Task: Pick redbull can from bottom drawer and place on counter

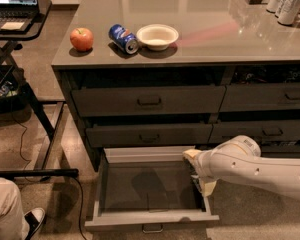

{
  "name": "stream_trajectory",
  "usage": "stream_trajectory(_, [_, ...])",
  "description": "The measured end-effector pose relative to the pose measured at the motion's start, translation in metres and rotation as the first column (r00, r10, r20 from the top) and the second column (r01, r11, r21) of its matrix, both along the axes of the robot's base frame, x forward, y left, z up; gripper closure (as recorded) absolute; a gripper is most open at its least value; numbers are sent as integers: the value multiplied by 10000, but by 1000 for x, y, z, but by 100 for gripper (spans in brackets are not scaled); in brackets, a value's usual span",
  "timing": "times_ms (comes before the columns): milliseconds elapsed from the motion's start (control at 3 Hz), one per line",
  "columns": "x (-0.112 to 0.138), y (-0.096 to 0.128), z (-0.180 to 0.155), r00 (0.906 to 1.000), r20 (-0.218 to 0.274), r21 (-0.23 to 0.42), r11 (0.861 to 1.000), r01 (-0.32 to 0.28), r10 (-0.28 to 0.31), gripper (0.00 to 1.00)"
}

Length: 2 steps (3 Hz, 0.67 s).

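Observation:
The bottom drawer [150, 218] stands pulled open below the two shut drawers, and the part of its dark floor that shows is bare. My gripper [197, 176] is at the end of the white arm that comes in from the right. It hangs over the drawer's right side, inside the rim. The redbull can is held in my gripper, partly hidden. The glossy grey-brown counter [215, 39] tops the cabinet.
On the counter's left part lie a red apple [81, 38], a blue Pepsi can on its side [123, 38] and a white bowl [157, 35]. Silver-white cans [287, 1] stand at the far right. A black laptop desk [20, 19] is at left. A person's leg and shoe [10, 211] are at the bottom left.

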State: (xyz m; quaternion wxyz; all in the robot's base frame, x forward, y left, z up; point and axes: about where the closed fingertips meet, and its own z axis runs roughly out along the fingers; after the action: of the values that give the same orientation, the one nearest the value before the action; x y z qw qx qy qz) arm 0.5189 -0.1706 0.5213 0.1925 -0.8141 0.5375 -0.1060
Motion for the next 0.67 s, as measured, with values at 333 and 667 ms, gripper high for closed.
stream_trajectory(333, [0, 10, 0, 9990, 27, 207, 9988, -447, 447, 100])
stream_trajectory(667, [9, 26, 26, 9988, -83, 1393, 9892, -461, 478, 100])
